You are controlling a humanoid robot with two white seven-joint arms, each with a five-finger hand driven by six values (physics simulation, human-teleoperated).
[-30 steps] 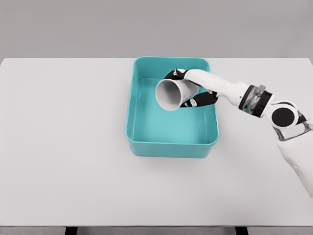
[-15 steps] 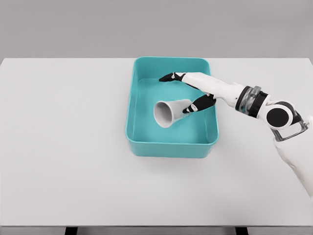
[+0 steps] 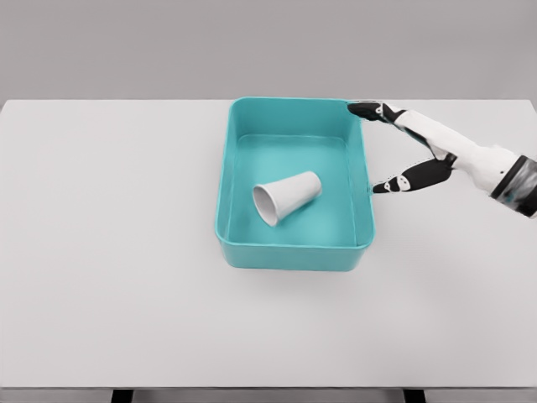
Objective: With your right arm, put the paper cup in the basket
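The R hand (image 3: pixel 403 147) is seen w/ fingers spread and nothing held, just beside the basket's (image 3: pixel 225 180) right wall; judged, the step in hand is the retreat, which is best done by lifting the arm up and away so the rim is not clipped. The paper cup (image 3: pixel 286 197) is found lying on its side on the basket floor, mouth toward the lower left; nothing else is contained.

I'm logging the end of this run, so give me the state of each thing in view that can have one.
White paper cup: lying on its side inside the basket, mouth toward the lower left, not held.
Teal plastic basket: upright on the table, holding the cup.
Right hand: open, empty, at the basket's right rim.
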